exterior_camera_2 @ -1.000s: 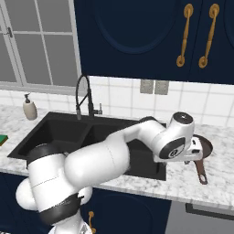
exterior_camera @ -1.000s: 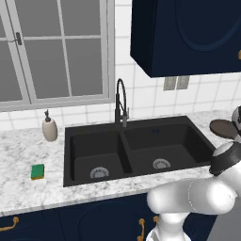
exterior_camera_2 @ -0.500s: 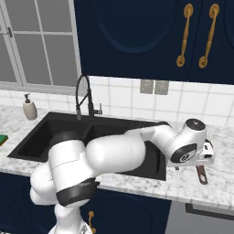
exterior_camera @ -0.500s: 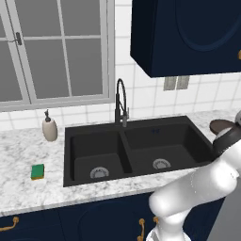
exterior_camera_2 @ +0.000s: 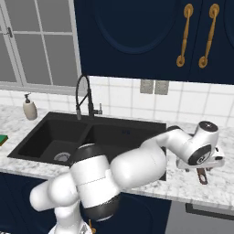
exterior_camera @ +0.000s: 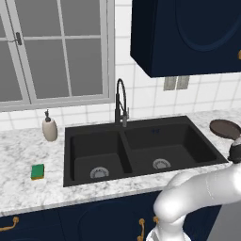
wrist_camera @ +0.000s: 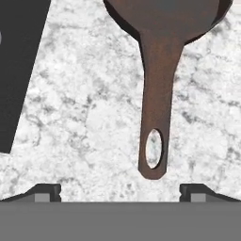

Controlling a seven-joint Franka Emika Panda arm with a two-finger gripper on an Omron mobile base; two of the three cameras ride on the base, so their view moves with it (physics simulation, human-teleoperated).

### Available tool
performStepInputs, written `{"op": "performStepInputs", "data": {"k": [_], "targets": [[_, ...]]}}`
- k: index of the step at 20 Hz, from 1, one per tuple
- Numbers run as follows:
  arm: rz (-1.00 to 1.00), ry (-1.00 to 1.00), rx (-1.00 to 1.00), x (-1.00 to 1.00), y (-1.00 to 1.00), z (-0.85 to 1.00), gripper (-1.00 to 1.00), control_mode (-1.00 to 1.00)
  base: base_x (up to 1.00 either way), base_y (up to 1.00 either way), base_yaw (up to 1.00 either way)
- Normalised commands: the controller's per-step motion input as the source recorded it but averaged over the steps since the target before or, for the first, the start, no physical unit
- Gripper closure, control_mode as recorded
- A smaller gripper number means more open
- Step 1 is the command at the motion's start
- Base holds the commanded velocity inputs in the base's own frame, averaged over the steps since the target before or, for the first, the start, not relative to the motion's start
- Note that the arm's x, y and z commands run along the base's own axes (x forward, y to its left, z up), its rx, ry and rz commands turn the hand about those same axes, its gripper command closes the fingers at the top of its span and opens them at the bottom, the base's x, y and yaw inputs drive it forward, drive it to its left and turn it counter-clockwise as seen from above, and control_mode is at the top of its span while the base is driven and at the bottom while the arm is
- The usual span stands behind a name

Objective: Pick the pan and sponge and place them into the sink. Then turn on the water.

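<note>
The copper-brown pan lies on the marble counter to the right of the black double sink. In the hand view its long handle runs from the bowl down toward me. My gripper is open above the counter, fingertips spread wide, and the handle's end with its hole lies between them, right of the middle, untouched. My white hand covers most of the pan, with the handle's end poking out below it. The green-topped sponge sits on the counter left of the sink. No water runs from the faucet.
A beige soap dispenser stands behind the sink's left corner, under the window. Navy wall cabinets hang over the right side. The sink's right rim shows at the left of the hand view. My arm spans the sink's front right.
My arm has stretched further right and the hand has come down over the pan's handle. The pan, the sponge and the faucet have not moved.
</note>
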Motion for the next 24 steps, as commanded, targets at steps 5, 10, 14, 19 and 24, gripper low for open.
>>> {"op": "performStepInputs", "data": {"k": [5, 10, 14, 19, 24], "targets": [[0.0, 0.02, 0.0, 0.07, -0.13, -0.3, -1.0, -1.0, 0.0, 0.0, 0.0], [0.0, 0.0, 0.0, 0.14, 0.0, -0.41, -1.0, -1.0, 0.0, 0.0, 0.0], [0.0, 0.0, 0.0, 0.25, -0.02, -0.37, -1.0, -1.0, 0.0, 0.0, 0.0], [0.0, 0.0, 0.0, 0.24, -0.16, -0.35, -1.0, -1.0, 0.0, 0.0, 0.0], [0.0, 0.0, 0.0, 0.2, -0.2, -0.32, -1.0, -1.0, 0.0, 0.0, 0.0]]}}
